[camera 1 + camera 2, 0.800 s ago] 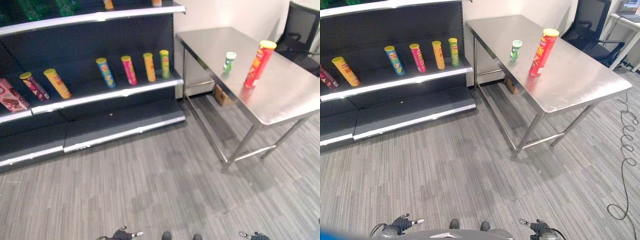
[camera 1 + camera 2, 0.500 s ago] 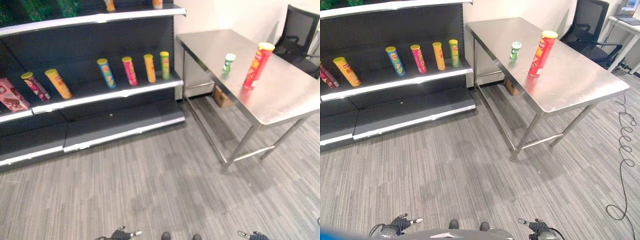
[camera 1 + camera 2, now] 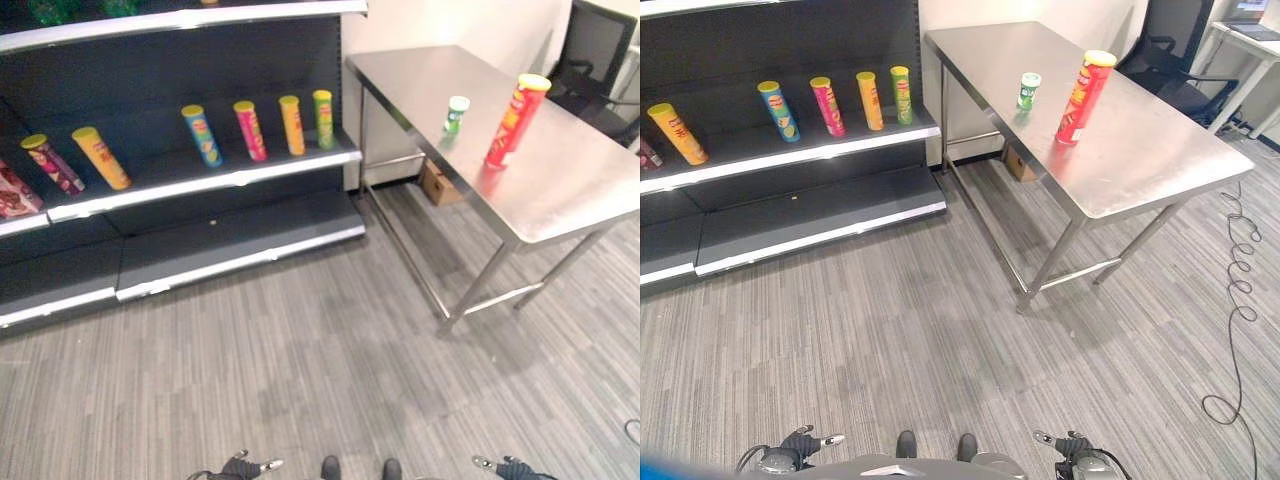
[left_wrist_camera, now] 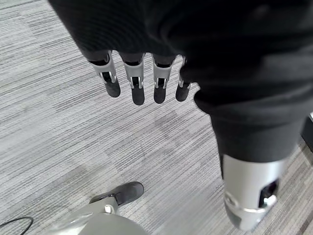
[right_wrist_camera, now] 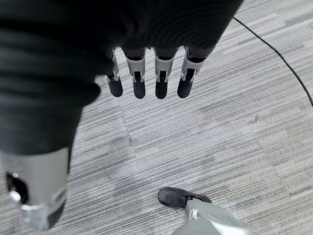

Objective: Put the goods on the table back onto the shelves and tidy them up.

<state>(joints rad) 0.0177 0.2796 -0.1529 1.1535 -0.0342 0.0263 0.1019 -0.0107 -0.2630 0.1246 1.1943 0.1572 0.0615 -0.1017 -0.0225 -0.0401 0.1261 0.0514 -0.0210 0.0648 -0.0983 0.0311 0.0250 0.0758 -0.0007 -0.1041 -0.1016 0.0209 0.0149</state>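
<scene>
Two goods wait on the bare stainless-steel table (image 3: 1160, 170): a tall red cylindrical crisp can with a yellow lid (image 3: 1084, 97), upright near the middle, and a short green can with a pale lid (image 3: 1028, 91), upright just beside it on the shelf side, the two apart. Neither is touched. To the robot's left of the table stands the dark shelving unit with silver edge strips (image 3: 200, 182); on its middle shelf a row of crisp cans leans back — blue (image 3: 200, 134), pink (image 3: 250, 129), orange (image 3: 291, 124) and green (image 3: 323, 118) — with a yellow can (image 3: 99, 157) and a dark red one (image 3: 49, 163) further left. The shelf below is bare.

The left hand (image 4: 146, 83) hangs over the grey striped carpet (image 3: 940, 330), fingers straight and slack, holding nothing; the right hand (image 5: 146, 78) hangs likewise, fingers loose and empty.

By my reading this is the approach stage — nothing is picked up yet, and the table is well away from both hands. The next move calls for walking to the table's near edge, then raising an arm to close round one can, probably the tall red one, without knocking it over.
</scene>
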